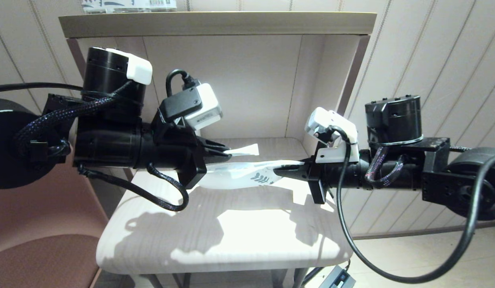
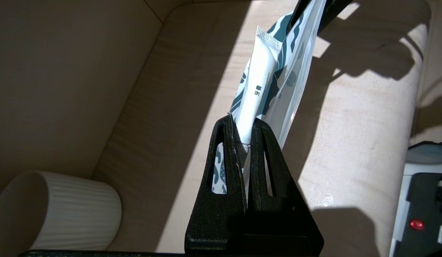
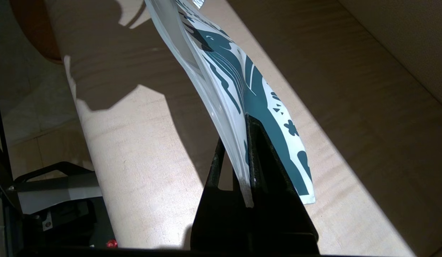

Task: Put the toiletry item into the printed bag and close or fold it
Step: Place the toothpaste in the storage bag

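While our right gripper (image 1: 280, 172) pinches the printed bag (image 1: 235, 176) above the middle of the table, our left gripper (image 1: 225, 152) clamps the toiletry item (image 2: 256, 89), a small white tube, beside the bag.

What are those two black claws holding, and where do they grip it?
Left gripper pinches the small white toothpaste tube by its lower end. Right gripper clamps the white leaf-printed plastic pouch at its printed end.
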You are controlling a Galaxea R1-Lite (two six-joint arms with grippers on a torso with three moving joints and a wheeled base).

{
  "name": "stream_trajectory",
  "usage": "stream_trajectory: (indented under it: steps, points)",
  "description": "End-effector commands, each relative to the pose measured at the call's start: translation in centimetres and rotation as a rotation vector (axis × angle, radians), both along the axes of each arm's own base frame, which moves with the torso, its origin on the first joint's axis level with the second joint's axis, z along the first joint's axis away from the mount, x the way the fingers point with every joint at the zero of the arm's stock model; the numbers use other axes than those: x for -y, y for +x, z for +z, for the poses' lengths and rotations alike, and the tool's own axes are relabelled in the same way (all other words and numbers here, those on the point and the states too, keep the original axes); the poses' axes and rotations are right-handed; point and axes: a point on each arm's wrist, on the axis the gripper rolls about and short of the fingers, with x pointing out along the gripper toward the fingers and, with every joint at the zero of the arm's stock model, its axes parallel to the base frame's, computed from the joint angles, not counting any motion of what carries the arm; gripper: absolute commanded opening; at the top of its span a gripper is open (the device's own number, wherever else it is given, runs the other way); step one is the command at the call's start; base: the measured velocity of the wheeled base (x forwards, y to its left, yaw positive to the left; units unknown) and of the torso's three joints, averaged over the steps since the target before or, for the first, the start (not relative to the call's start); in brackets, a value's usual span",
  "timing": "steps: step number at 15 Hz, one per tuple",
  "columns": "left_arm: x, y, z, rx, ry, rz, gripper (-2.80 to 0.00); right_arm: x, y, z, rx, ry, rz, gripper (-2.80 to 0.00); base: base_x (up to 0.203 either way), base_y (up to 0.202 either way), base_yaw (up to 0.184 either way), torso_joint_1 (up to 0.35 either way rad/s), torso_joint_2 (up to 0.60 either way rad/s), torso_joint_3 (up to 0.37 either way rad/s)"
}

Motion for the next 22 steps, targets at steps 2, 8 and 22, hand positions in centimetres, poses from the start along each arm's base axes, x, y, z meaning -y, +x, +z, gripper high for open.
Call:
stream_trajectory:
  steps: [2, 8, 22]
  points:
    - [0.1, 0.1, -0.3, 0.011, 0.021, 0.001, -2.80, -0.1, 0.0, -0.1, 0.001, 0.000, 0.007, -2.80, 0.000, 0.000, 0.000, 0.000, 0.00, 0.000]
    - [0.3, 0.0, -0.9, 0.012, 0.045, -0.014, -2.80, -0.1, 0.1, -0.2, -0.005, -0.003, 0.007, -2.80, 0.000, 0.000, 0.000, 0.000, 0.00, 0.000]
    - [1.0, -0.1, -1.5, 0.098, 0.144, 0.063, -2.80, -0.3, -0.1, -0.4, -0.008, -0.006, 0.013, -2.80, 0.000, 0.000, 0.000, 0.000, 0.00, 0.000]
